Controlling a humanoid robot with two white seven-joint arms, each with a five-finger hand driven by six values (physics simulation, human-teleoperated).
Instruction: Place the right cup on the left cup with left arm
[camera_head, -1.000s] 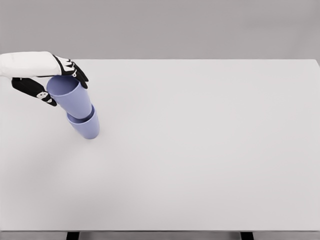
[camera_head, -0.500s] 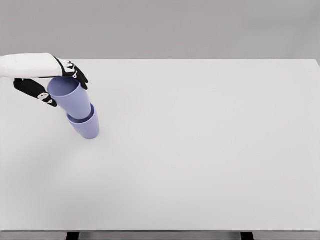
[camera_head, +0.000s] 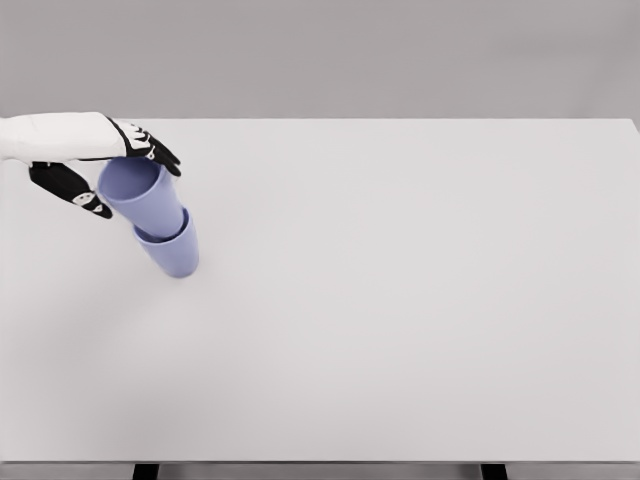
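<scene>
Upper lilac cup nested in lower lilac cup, far left on white counter. Stack leaning, open mouth toward upper left. Left hand at upper cup's rim: black fingers lying along rim's far side, thumb spread to near side, apart from cup wall. Fingers loosely open around rim, not pinching. White forearm entering from left edge.
</scene>
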